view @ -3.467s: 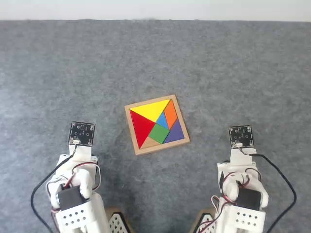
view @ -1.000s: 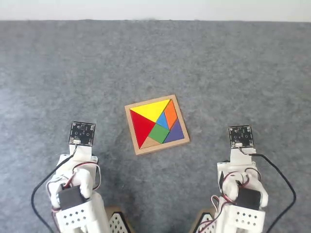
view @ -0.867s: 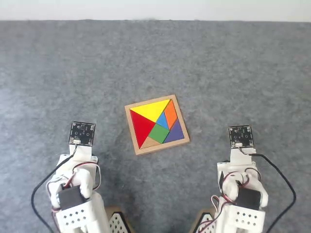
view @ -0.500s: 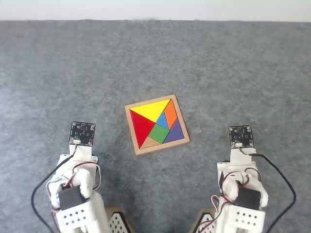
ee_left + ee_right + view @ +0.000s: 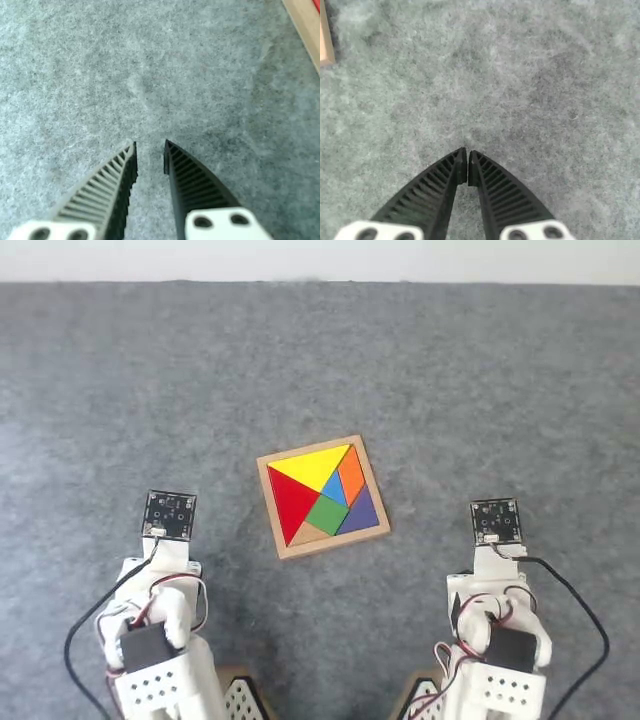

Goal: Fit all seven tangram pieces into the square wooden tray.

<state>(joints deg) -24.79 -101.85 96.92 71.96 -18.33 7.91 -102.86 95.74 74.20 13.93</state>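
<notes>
Your tray [image 5: 283, 544] is sitting mid-frame with its coloured pieces [image 5: 322, 494] lying inside, while your left gripper [image 5: 150, 145] is hanging narrowly parted and your right gripper [image 5: 468, 152] is resting closed, both over carpet [image 5: 480, 390].

Grey felt mat [image 5: 320, 360] covers the table out to the 3, 6 and 9 o'clock edges of the high view, with a mottled, fuzzy nap. Pale off-white strip [image 5: 320, 258] runs along 12 o'clock and meets the mat at a straight seam. Both wrist views show the same grey fibre close up.
</notes>
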